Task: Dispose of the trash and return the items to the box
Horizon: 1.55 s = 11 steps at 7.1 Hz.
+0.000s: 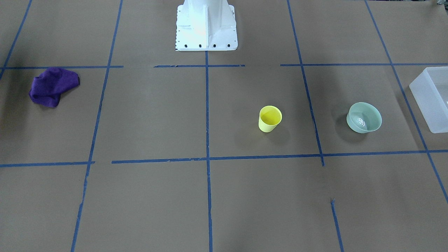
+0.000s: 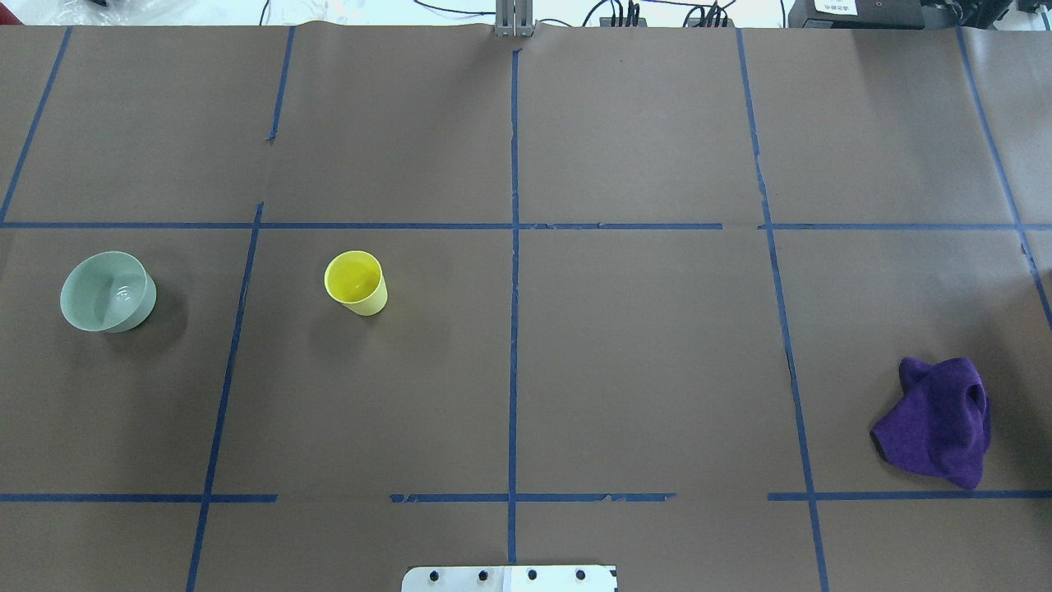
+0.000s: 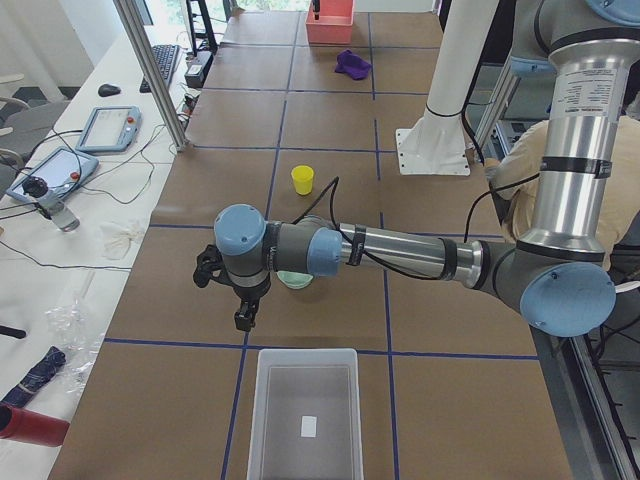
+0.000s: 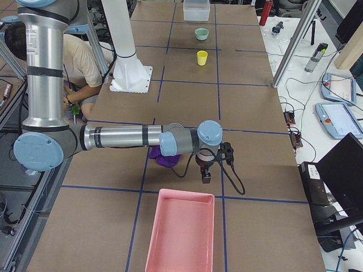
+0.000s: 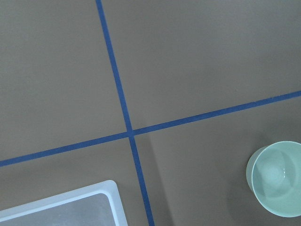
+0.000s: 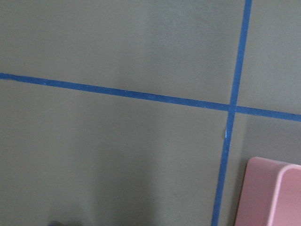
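The yellow cup stands upright and empty on the brown table; it also shows in the overhead view. The translucent white box sits at the table's left end, its corner in the left wrist view. My left gripper hangs over the table between the box and the pale green bowl, well away from the cup. My right gripper hangs near the purple cloth. Both grippers show only in the side views, and both are open.
A pink bin sits at the table's right end, just beyond the right gripper. The white robot base stands at the middle of the near edge. Blue tape lines divide the table. A person crouches behind the base.
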Each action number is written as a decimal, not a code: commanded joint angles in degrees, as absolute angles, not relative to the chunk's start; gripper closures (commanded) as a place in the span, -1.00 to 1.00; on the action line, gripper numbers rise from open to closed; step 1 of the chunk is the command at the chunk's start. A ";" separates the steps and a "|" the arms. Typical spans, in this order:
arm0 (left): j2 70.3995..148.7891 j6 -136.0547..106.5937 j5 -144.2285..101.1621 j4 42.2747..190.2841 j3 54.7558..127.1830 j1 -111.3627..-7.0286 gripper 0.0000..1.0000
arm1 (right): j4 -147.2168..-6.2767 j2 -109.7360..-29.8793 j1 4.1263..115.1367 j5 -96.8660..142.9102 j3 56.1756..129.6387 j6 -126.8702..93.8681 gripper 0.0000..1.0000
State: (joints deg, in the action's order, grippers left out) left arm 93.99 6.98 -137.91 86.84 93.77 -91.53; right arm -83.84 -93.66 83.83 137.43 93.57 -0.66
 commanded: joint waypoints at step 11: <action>105.63 -23.85 -134.73 84.02 108.62 -65.44 -1.00 | -83.41 -90.18 82.36 139.31 98.44 -11.69 -1.00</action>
